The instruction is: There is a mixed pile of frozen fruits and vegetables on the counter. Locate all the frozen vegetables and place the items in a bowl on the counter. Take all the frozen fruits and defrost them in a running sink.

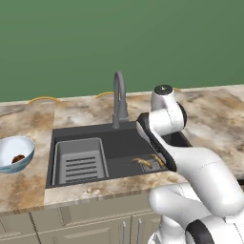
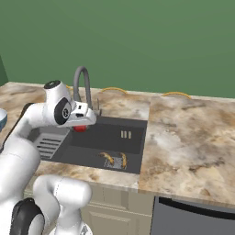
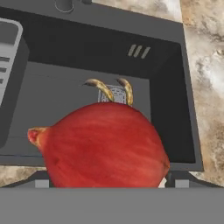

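The end effector point(image 2: 81, 125) seems to hold the big round red vegetable point(image 3: 105, 146). It should lift high, clear of the dark sink point(image 3: 175, 109) below.

Even, flat rendered lighting, faint soft shadows, no glare, slightly coarse and soft detail throughout.

Two curved yellow-brown bananas point(image 3: 111, 89) side by side on square drain in dark-grey rectangular sink point(image 1: 119, 143); grey slotted rack point(image 1: 79, 162) in sink's left; round pale-blue bowl point(image 1: 26, 153) on marbled counter point(image 2: 183, 137) left of sink, brown lump point(image 1: 18, 158) inside.
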